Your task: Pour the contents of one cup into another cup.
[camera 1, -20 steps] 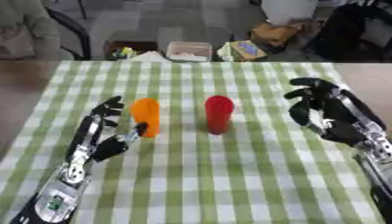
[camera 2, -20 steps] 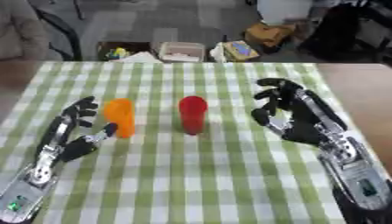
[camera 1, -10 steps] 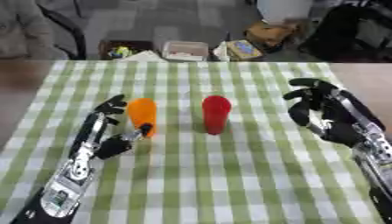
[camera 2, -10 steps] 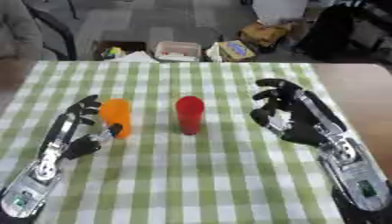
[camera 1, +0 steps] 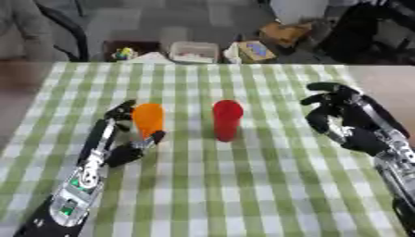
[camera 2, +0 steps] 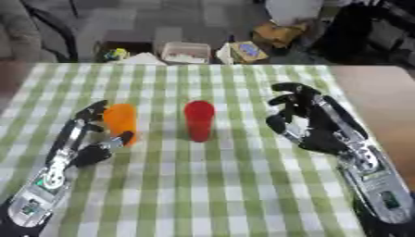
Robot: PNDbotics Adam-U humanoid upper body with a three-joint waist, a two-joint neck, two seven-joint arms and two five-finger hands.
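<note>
An orange cup and a red cup stand upright side by side on the green checked tablecloth. My left hand lies at the orange cup's left side. Its fingers reach up behind the cup's left edge and its thumb lies at the cup's base, so the cup stands in the gap between them; the hand is open. My right hand is raised well to the right of the red cup, open with fingers spread and bent, touching nothing. What the cups hold cannot be seen.
Beyond the table's far edge on the floor are a white box, a yellow packet and other clutter. Bare wood shows at the tablecloth's right edge.
The whole picture has shifted slightly, so the head has moved. My left hand has moved closer in around the orange cup; my right hand and both cups keep nearly the same places relative to each other.
</note>
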